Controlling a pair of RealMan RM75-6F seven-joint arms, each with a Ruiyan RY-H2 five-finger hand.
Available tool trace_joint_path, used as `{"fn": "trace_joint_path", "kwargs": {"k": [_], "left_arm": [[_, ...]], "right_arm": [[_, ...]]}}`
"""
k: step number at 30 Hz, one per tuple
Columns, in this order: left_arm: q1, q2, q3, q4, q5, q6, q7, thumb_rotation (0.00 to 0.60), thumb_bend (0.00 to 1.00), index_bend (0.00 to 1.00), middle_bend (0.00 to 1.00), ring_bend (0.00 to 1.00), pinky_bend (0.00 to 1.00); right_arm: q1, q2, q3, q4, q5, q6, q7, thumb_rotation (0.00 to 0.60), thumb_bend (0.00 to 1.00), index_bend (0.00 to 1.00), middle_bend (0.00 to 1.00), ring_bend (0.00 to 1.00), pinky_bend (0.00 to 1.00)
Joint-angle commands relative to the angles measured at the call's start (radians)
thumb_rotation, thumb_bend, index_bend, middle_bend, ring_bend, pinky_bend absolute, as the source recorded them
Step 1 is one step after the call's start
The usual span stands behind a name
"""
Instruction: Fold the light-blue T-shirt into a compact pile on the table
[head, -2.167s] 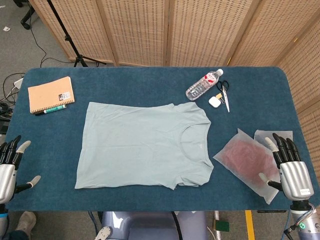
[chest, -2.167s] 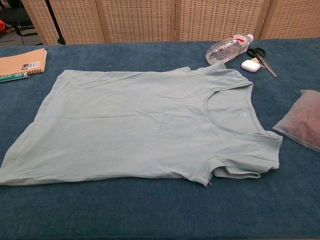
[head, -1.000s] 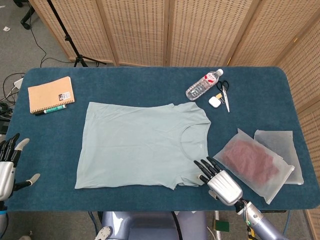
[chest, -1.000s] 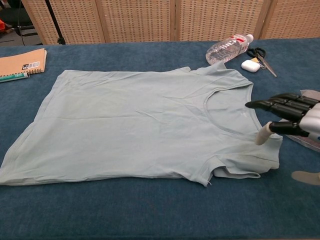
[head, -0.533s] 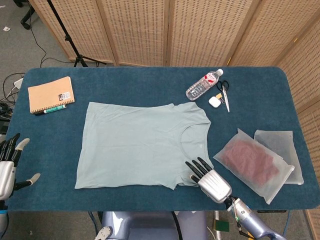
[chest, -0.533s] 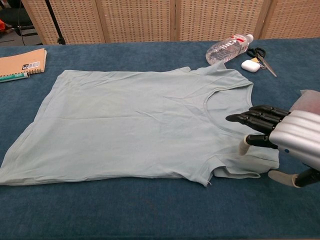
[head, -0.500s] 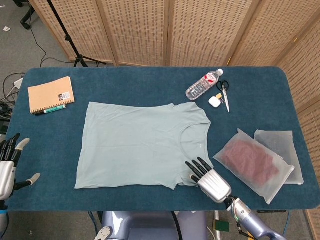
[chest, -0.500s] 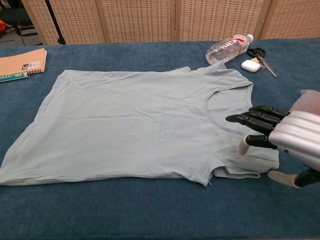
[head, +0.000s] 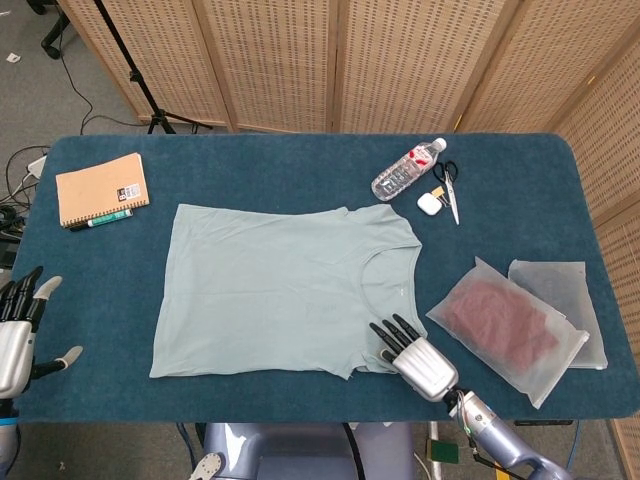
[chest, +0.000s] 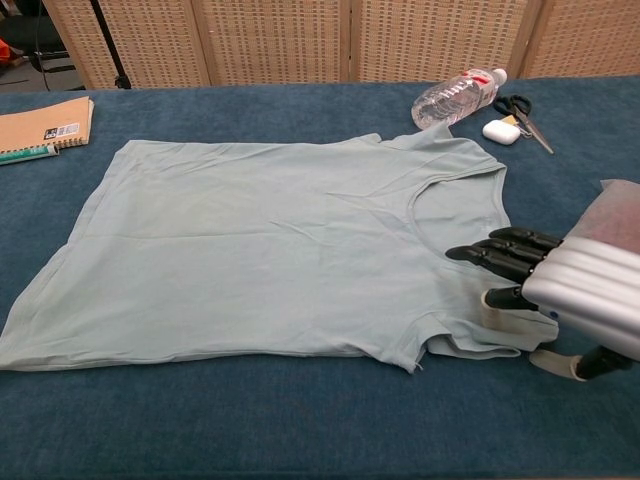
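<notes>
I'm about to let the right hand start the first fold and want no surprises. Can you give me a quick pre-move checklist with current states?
1. T-shirt spread flat, unfolded: ok.
2. Right hand at the near sleeve, fingers apart: ok.
3. Right hand actually gripping fabric: cannot tell.
4. Left hand off the shirt at the table's edge, open: ok.
5. Water bottle touching the far sleeve: cannot tell.
6. Plastic pouch apart from the shirt: ok.
</notes>
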Motion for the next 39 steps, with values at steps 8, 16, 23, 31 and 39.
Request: {"fn": "trace_joint_path", "kwargs": {"k": [8,16,23,31,39], "left_arm": [[-0.004,-0.008,0.000,0.001,-0.005,-0.006,0.016,0.600,0.00,0.00,0.00,0.00,0.00],[-0.008,-0.019,0.004,0.008,-0.003,-0.014,0.031,0.600,0.00,0.00,0.00,0.00,0.00],[-0.039,-0.055,0.037,0.108,0.124,-0.022,-0.006,0.600,0.00,0.00,0.00,0.00,0.00],[-0.114,-0.220,0.126,0.457,0.367,-0.025,-0.188,0.600,0.00,0.18,0.00,0.00,0.00],[-0.142,-0.362,0.166,0.652,0.401,-0.026,-0.289,0.600,0.01,0.38,0.00,0.00,0.00]], "right_arm": [[0.012,-0.039,-0.018,0.080,-0.024,0.061,0.066,0.600,0.48,0.53,0.00,0.00,0.00],[0.018,-0.060,-0.036,0.126,-0.041,0.101,0.115,0.600,0.65,0.57,0.00,0.00,0.00],[0.023,-0.063,-0.035,0.137,-0.036,0.118,0.130,0.600,0.67,0.57,0.00,0.00,0.00],[0.026,-0.057,-0.037,0.128,-0.027,0.127,0.131,0.600,0.67,0.58,0.00,0.00,0.00],[0.026,-0.051,-0.037,0.118,-0.015,0.133,0.128,0.600,0.67,0.58,0.00,0.00,0.00]]}}
